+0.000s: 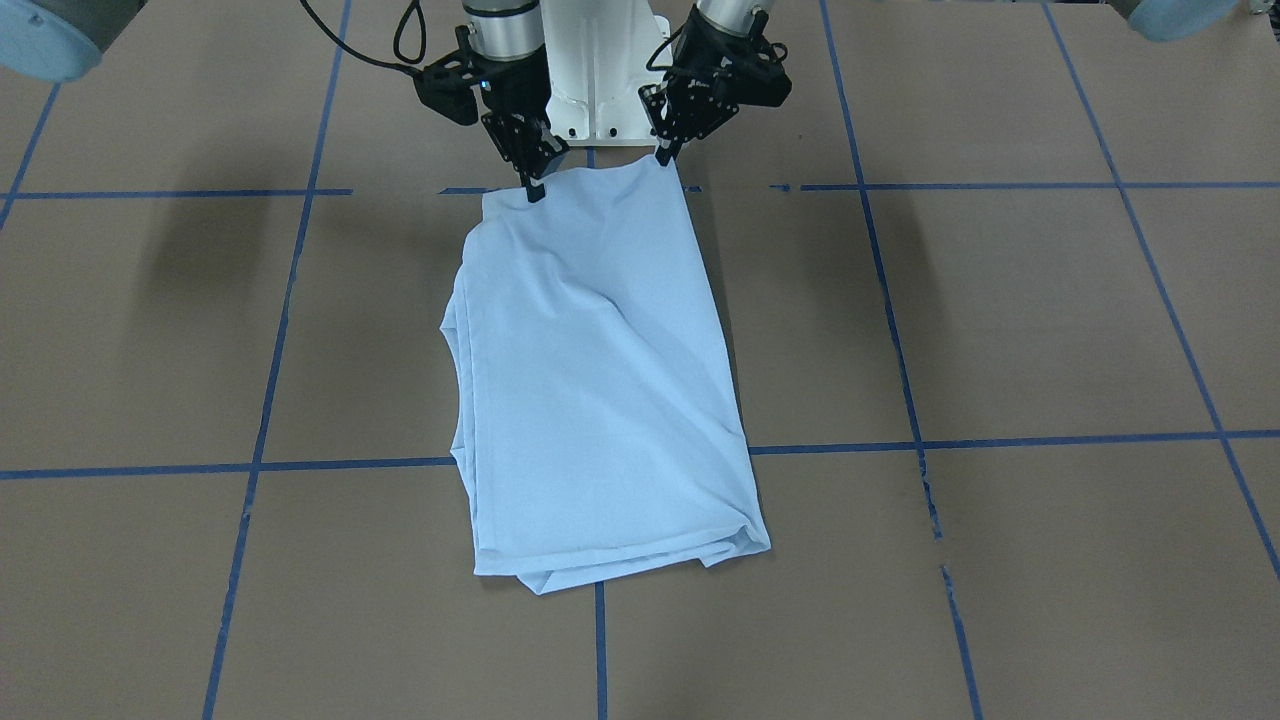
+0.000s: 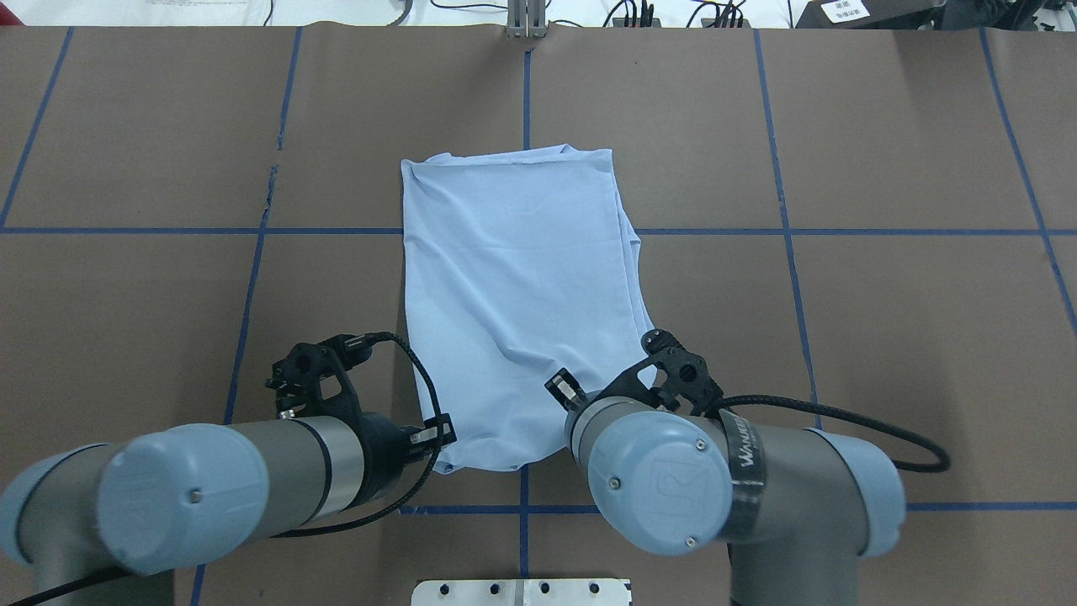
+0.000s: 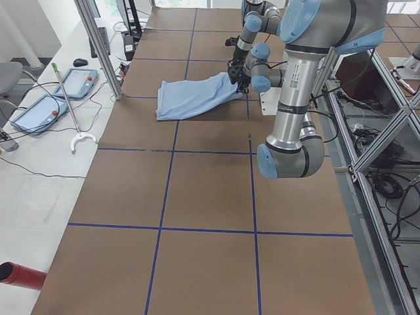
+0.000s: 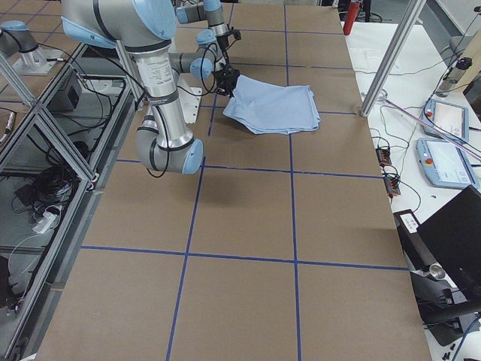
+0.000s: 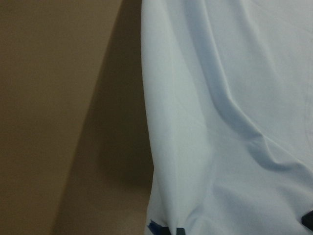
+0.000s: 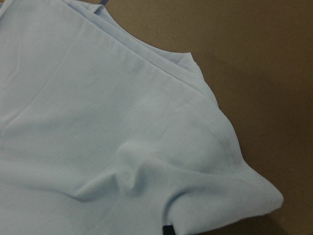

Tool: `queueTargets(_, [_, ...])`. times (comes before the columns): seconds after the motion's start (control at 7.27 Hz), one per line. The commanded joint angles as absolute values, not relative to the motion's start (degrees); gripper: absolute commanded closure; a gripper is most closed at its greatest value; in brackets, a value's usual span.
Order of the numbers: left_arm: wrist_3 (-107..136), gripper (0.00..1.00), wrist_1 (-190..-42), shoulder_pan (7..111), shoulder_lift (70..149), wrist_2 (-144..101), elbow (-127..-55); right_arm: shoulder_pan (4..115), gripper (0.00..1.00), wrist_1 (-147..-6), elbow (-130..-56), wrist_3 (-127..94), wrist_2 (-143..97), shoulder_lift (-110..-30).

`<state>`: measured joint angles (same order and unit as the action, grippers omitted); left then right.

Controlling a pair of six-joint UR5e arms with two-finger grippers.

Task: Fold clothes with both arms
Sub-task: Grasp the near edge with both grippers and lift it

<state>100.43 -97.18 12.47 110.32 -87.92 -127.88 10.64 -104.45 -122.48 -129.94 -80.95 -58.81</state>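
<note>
The pale blue t-shirt [image 1: 600, 380] lies folded into a long strip down the middle of the brown table [image 1: 1000, 320], print and label hidden. Its end nearest the robot is raised a little. My left gripper [image 1: 663, 155] is shut on one corner of that end and my right gripper [image 1: 534, 190] is shut on the other. In the overhead view the t-shirt [image 2: 513, 295] runs away from both wrists, which cover the fingers. The left wrist view shows the cloth [image 5: 220, 122] and its straight edge; the right wrist view shows a layered hem corner [image 6: 215, 127].
Blue tape lines [image 1: 1000, 440] grid the table. The white pedestal base [image 1: 595, 70] stands right behind the grippers. A side bench with tablets [image 3: 39, 111] and an aluminium post [image 3: 98, 46] flank the far edge. A metal plate [image 2: 522, 592] sits at the robot's edge.
</note>
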Motion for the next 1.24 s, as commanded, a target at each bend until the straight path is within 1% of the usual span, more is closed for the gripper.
queueTargets(0.0, [100.81,1.0,-85.99,12.48,110.83,-90.86,-139.27,7.3,1.0,-118.51,-135.57,-131.92,-81.03,-58.01])
queueTargets(0.14, [100.29,1.0,-85.26,12.22,111.09,-91.66,-138.78,7.3,1.0,-118.39,-134.57,-131.66,-80.86,-58.01])
queueTargets(0.28, [99.85,1.0,-85.34,12.74,111.35,-91.67,-137.39,8.08,1.0,-118.3,-131.34,-130.01,-79.55,-56.79])
queueTargets(0.41, [96.89,1.0,-85.34,15.27,112.75,-91.67,-135.28,10.26,1.0,-115.69,-126.78,-127.29,-77.71,-54.69])
queueTargets(0.55, [93.72,1.0,-85.34,18.6,114.16,-91.93,-132.74,13.5,1.0,-109.57,-121.61,-126.4,-77.78,-54.49])
queueTargets(0.83, [87.04,1.0,-86.13,25.54,116.97,-92.28,-124.68,19.75,1.0,-104.08,-113.24,-121.92,-78.13,-51.87])
queueTargets(1.1, [84.03,1.0,-94.26,30.74,118.39,-92.37,-114.13,22.14,1.0,-103.37,-107.52,-120.15,-78.13,-49.05])
